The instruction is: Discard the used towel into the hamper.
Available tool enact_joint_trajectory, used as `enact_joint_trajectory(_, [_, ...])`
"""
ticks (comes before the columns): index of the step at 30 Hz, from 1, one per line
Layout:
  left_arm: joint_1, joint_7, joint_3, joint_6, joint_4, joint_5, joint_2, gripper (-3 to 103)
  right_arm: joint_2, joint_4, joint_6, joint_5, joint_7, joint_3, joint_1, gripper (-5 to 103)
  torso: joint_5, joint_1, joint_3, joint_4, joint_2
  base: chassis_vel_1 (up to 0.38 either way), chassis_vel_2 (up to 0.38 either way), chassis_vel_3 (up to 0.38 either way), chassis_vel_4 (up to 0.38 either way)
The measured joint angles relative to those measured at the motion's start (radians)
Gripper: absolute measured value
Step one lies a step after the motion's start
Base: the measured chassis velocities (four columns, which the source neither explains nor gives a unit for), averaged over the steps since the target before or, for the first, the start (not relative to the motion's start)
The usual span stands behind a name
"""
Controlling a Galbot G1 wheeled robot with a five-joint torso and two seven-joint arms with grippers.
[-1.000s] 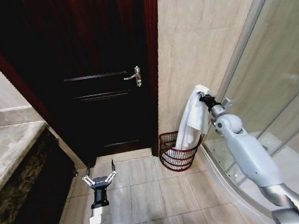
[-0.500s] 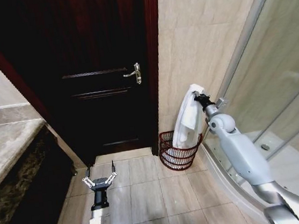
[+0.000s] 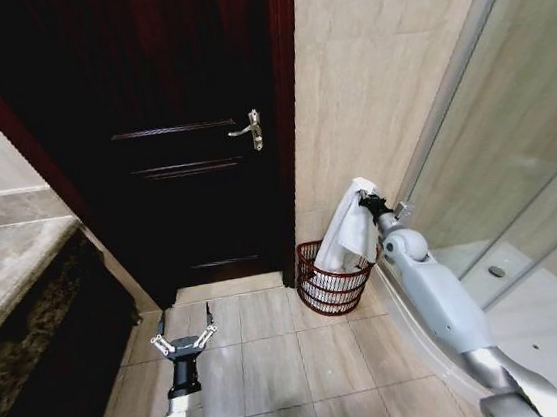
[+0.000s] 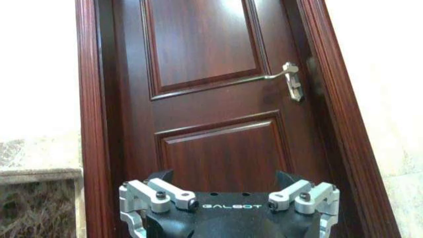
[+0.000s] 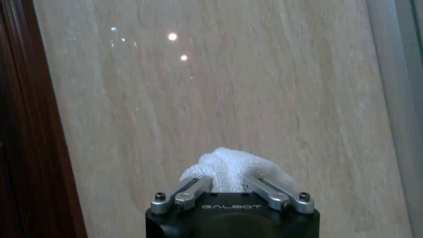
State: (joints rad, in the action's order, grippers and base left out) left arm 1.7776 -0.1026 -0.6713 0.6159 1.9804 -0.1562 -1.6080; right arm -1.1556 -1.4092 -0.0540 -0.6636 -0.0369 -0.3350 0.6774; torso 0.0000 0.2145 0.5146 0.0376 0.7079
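Towel (image 3: pixel 349 229) in right claw (image 3: pixel 362 199), above hamper (image 3: pixel 329 279).

left hand (image 4: pixel 228 210) low in the foreground, black body marked galbot, silver fingers (image 4: pixel 155 191) spread apart with nothing between them, facing a closed dark reddish wooden panelled door (image 4: pixel 211 99), silver lever handle (image 4: pixel 289 79) at its edge, pale tiled wall (image 4: pixel 377 74) beside the frame, dark marbled worktop edge (image 4: pixel 36 173)
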Motion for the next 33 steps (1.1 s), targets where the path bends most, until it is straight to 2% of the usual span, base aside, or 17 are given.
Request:
enact_joint_trajectory(13, [0.0,0.009,-0.001,-0.004,0.008,0.001,0.0,100,-0.033,0.068,0.029,0.063,0.025,-0.01,0.027,8,0.0,-0.025,-0.034,0.0001,-0.059,0.0,0.0,0.0,0.0])
enact_joint_trajectory(33, [0.002,0.009,-0.003,0.015,-0.009,0.01,0.0,100,-0.051,0.088,0.041,0.096,0.034,-0.008,0.037,8,-0.0001,-0.058,-0.083,0.0,-0.142,0.0,0.0,0.0,0.0])
